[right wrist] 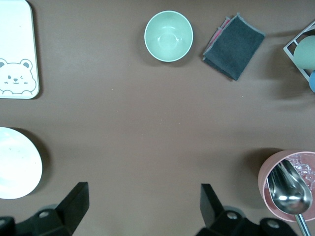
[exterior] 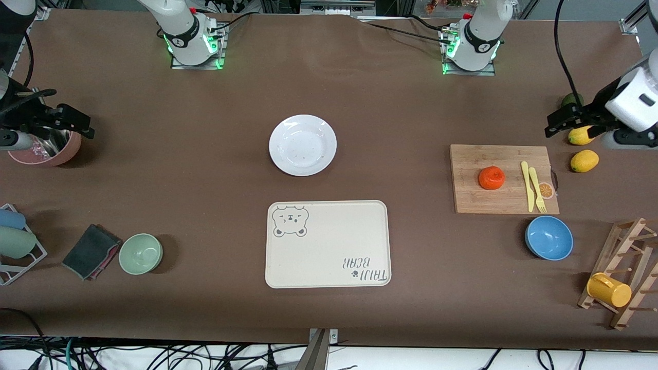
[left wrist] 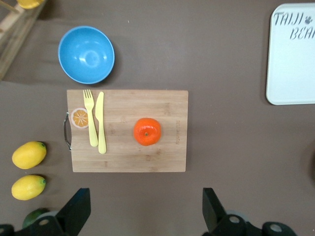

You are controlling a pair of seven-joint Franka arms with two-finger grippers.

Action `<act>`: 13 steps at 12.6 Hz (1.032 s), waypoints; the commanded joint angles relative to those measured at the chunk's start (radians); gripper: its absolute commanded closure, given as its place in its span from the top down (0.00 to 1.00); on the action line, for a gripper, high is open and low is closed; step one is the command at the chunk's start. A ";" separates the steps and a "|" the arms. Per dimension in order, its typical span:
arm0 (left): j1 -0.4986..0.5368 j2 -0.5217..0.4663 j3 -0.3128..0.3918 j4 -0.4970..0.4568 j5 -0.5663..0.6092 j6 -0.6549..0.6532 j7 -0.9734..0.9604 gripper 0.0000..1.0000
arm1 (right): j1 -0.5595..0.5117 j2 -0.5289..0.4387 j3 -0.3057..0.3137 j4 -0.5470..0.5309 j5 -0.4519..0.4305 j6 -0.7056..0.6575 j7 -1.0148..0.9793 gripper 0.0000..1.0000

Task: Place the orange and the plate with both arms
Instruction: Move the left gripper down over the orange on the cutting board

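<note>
The bear-printed tray (exterior: 327, 244) lies farther from me than the plate (exterior: 303, 145) and the orange (exterior: 491, 178) on its cutting board (exterior: 504, 179), while I see my left gripper (exterior: 560, 121) and right gripper (exterior: 72, 121) hanging spread and empty at their table ends.

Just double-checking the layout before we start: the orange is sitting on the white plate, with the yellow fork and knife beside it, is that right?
Not quite. The orange sits on the wooden cutting board, not on the plate, which is bare near the table's middle. The yellow fork and knife do lie beside it on that board. The front view shows this.
</note>
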 commanded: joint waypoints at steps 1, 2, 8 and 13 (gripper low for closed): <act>0.008 0.088 -0.001 0.028 0.011 -0.023 0.018 1.00 | -0.003 -0.005 0.002 -0.002 0.016 -0.006 0.005 1.00; 0.013 0.121 0.002 0.028 0.011 -0.023 0.021 1.00 | -0.003 -0.005 0.002 -0.003 0.016 -0.006 0.006 1.00; -0.002 0.348 -0.001 -0.001 0.117 0.072 0.020 1.00 | -0.004 -0.005 0.002 -0.003 0.016 -0.006 0.006 1.00; -0.002 0.404 -0.001 -0.021 0.123 0.098 0.015 1.00 | -0.004 -0.005 0.002 -0.003 0.016 -0.006 0.006 1.00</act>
